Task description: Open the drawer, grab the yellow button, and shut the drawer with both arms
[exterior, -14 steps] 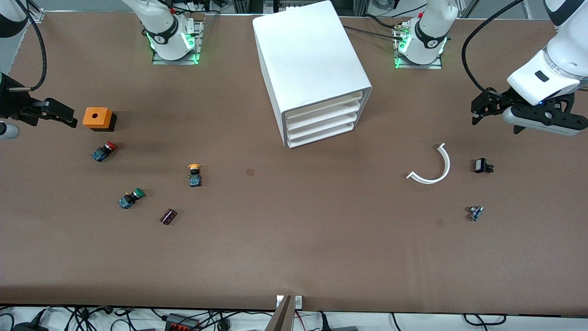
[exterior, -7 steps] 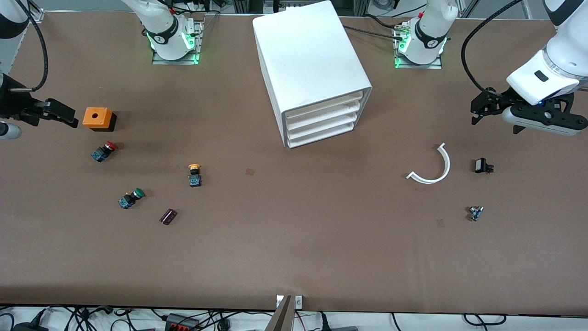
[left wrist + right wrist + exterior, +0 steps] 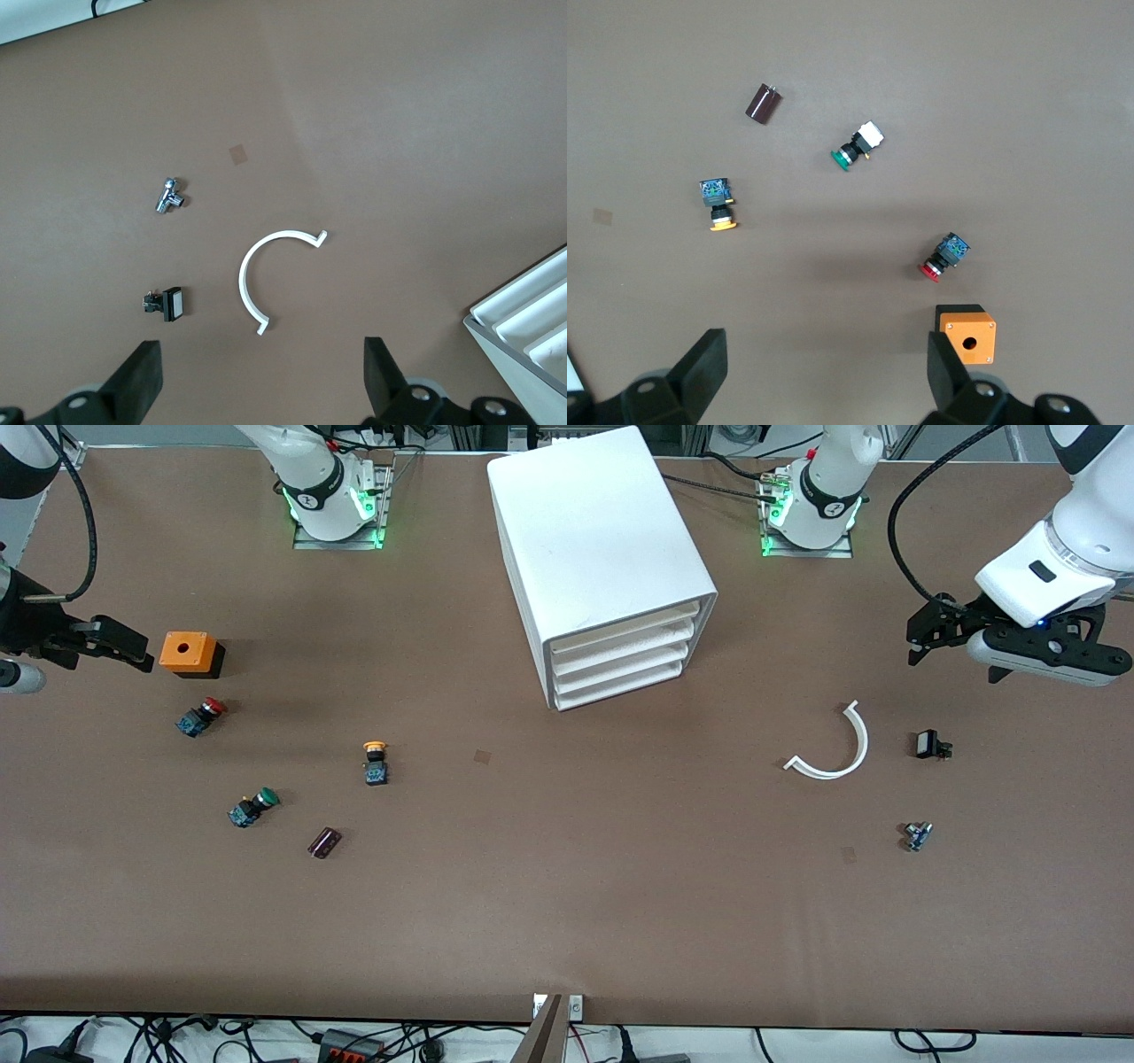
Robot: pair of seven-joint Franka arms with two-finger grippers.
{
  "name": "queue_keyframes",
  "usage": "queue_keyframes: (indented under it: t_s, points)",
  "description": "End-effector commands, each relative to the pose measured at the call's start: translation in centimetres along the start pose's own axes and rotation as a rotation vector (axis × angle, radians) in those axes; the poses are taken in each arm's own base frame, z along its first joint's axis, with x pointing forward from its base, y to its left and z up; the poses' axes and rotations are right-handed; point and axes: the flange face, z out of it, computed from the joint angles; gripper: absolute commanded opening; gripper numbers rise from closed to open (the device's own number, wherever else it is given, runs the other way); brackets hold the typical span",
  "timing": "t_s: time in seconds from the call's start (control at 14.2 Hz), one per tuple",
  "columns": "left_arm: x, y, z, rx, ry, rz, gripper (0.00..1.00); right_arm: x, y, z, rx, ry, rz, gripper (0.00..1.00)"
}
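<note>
Drawer (image 3: 620, 631) shut, contents hidden; left pincer (image 3: 262, 382), right pincer (image 3: 824, 374) both spread, empty.

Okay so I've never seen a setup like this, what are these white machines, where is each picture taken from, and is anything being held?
These are two robot arms at a brown table. One picture looks down from a high camera facing them; the other two come from cameras on each arm's wrist. The left gripper hangs open over the table near a curved white strip. The right gripper hangs open beside an orange box. Neither holds anything. In the middle stands a white cabinet; its top drawer is shut. The yellow-capped button lies on the table, with a red-capped switch, a green-capped switch and a dark cylinder around it.
</note>
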Motion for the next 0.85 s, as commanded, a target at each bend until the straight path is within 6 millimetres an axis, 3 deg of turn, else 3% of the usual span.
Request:
queue_keyframes:
  t_s: [0.0, 0.78]
  points:
    - [0.49, 0.18, -0.49, -0.017, -0.001, 0.018, 1.0, -0.55, 0.0, -0.19, -0.012, 0.012, -0.013, 1.0]
    - [0.49, 0.27, -0.48, -0.018, -0.003, 0.02, 1.0, -0.27, 0.09, 0.41, -0.011, 0.001, -0.013, 1.0]
